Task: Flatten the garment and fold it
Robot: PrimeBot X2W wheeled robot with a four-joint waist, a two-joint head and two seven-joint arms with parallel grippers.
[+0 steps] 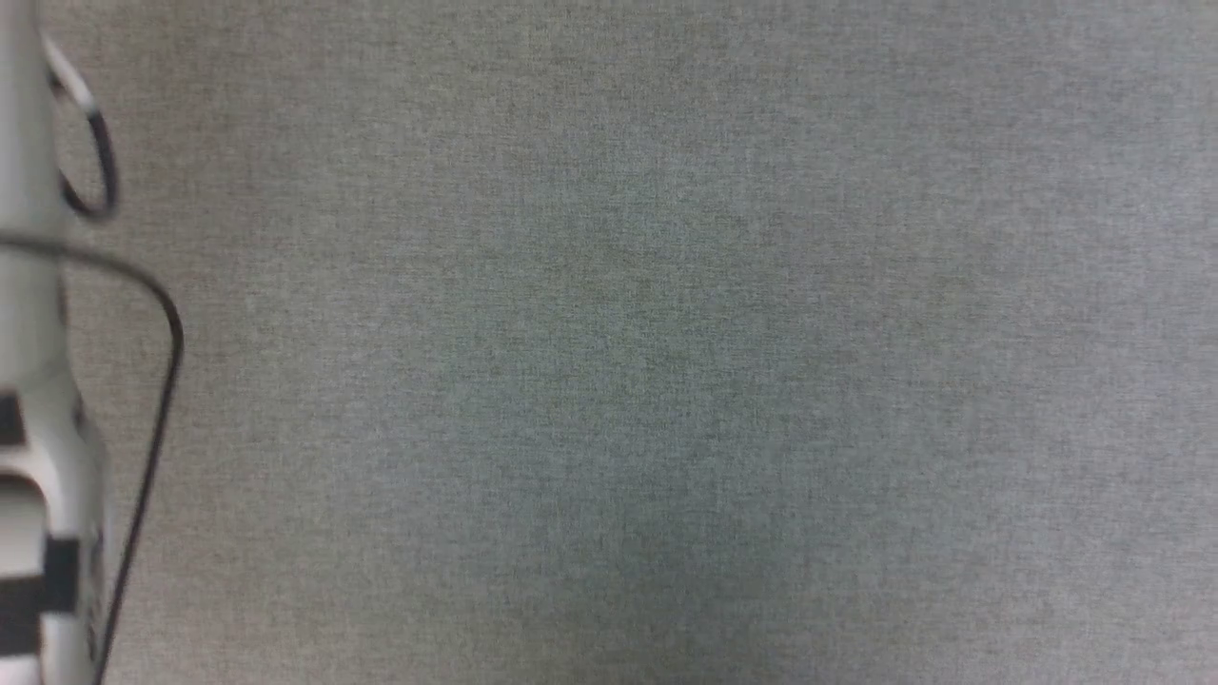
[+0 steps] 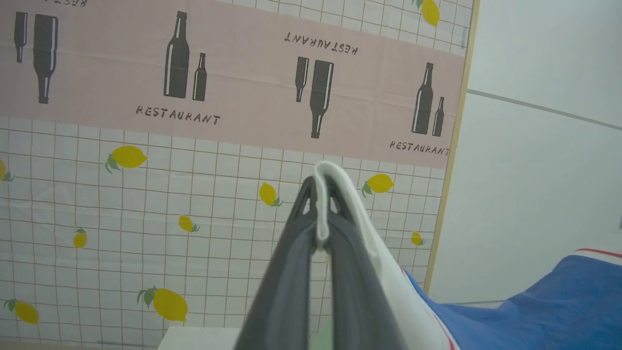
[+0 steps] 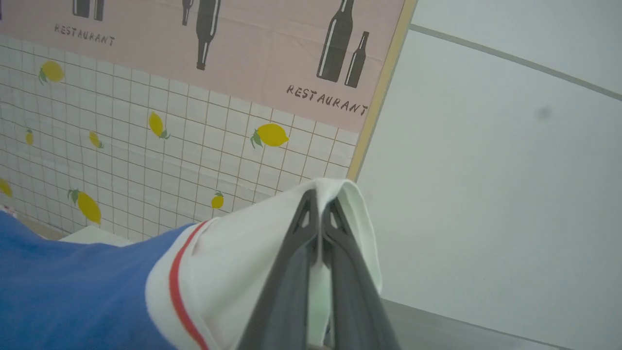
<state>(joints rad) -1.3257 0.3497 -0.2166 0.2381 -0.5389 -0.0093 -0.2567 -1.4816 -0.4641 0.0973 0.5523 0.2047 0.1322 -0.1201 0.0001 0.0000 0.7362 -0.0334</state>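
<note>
My left gripper [image 2: 320, 192] is clenched on a white sleeve fold of the soft royal-blue jersey garment [image 2: 559, 301]. My right gripper [image 3: 318, 201] pinches a white sleeve edged with a thin red stripe. The blue body stretches between both, in front of a lemon-printed sheet [image 3: 146, 160].

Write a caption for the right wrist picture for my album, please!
The right gripper pinches the garment by its white sleeve, in front of a lemon-patterned backdrop.
</note>
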